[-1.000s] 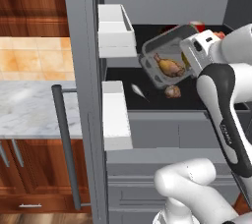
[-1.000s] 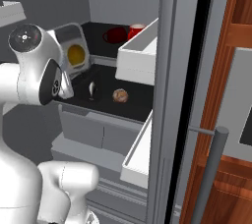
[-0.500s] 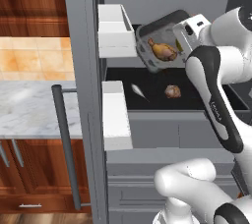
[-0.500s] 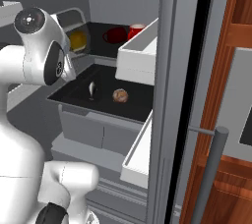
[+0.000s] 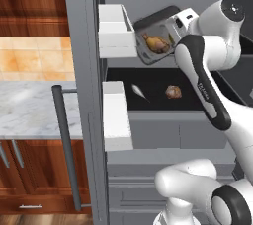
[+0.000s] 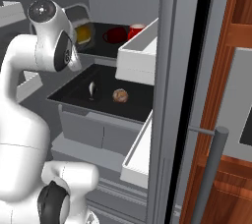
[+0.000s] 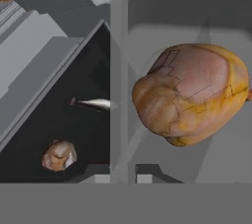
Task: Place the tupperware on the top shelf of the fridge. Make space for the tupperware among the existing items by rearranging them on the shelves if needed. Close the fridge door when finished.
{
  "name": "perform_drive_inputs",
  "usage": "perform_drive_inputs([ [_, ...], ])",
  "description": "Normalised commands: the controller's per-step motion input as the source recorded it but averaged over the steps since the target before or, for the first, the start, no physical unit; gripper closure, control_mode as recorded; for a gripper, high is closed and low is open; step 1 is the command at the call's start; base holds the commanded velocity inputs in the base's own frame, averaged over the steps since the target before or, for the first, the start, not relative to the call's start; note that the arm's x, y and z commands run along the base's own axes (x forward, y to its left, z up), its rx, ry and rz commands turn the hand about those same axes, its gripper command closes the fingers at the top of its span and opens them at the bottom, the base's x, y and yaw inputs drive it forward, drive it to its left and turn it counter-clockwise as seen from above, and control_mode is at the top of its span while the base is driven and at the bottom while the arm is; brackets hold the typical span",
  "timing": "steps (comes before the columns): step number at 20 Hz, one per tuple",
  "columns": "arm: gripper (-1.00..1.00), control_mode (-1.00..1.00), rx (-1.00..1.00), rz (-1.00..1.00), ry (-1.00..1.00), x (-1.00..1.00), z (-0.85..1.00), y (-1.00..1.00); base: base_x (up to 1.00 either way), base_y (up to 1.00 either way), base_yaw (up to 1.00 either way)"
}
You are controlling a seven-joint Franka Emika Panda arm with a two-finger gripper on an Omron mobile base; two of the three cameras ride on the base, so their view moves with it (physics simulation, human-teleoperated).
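Tupperware (image 5: 157, 43) clamped in closed gripper (image 5: 174, 31), tilted, held at top shelf (image 6: 106, 41) height, at its left front, not yet set down. Red items (image 6: 135, 30) far right on that shelf. Remaining: placement, release, fridge (image 5: 81, 95) door closure.

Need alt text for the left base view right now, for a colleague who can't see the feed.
The white arm holds the grey tupperware, tilted so its roast chicken faces the camera, at top-shelf height inside the open fridge. On the black lower shelf beneath lie a white slender piece and a brown round lump. Two white door bins sit at left.
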Motion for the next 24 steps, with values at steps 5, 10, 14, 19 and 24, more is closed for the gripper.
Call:
perform_drive_inputs([
  [5, 1.0, -1.0, 0.0, 0.0, -0.04, 0.46, 0.0, 0.17, 0.0, 0.0, 0.0],
  [10, 1.0, -1.0, 0.0, 0.0, -0.03, 0.49, 0.0, 0.17, 0.0, 0.0, 0.0],
  [14, 1.0, -1.0, 0.0, 0.0, -0.03, 0.54, 0.0, 0.18, 0.0, 0.0, 0.0],
  [19, 1.0, -1.0, 0.0, 0.0, -0.03, 0.55, 0.0, 0.14, 0.0, 0.0, 0.0],
  [24, 1.0, -1.0, 0.0, 0.0, -0.01, 0.56, 0.0, 0.0, 0.0, 0.0, 0.0],
])
